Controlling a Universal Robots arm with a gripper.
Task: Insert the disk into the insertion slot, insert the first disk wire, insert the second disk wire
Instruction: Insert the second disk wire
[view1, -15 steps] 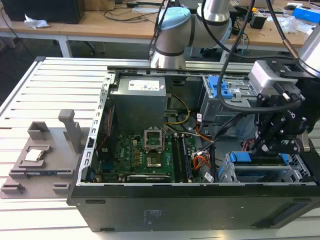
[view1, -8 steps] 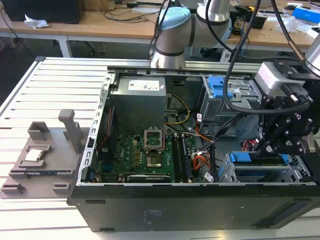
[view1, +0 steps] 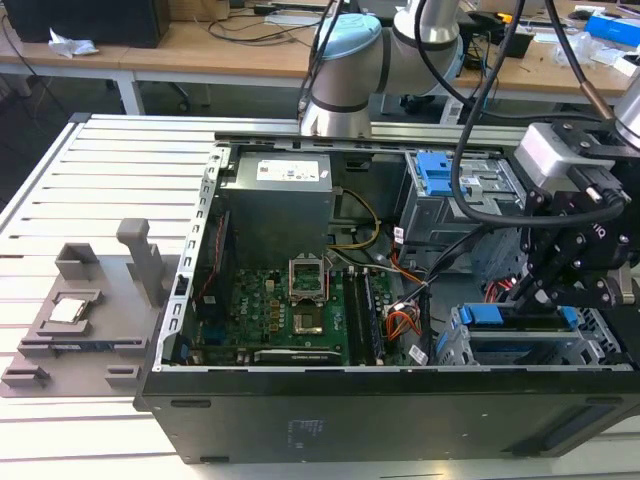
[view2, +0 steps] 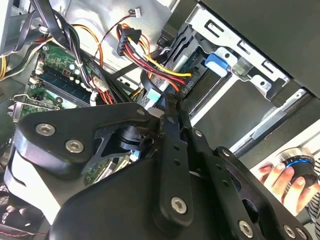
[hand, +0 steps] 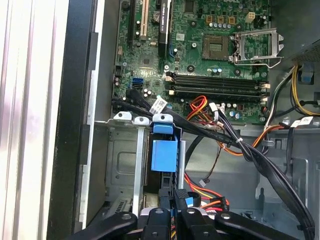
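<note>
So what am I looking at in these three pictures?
A robot arm is working inside an open computer case that lies on a slatted metal table. The exterior view is from a camera off the arm. Both wrist views come from cameras riding near its black gripper, looking into the case. The gripper is down at the silver drive cage, where the blue-framed disk sits among bundled wires. A green circuit board covers part of the case floor.

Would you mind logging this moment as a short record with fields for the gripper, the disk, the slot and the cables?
gripper: low over the drive cage at the exterior view's right
disk: blue-framed, seated in the cage
insertion slot: silver cage, occupied by the disk
cables: red, yellow and black bundle beside the cage in the first wrist view
</note>
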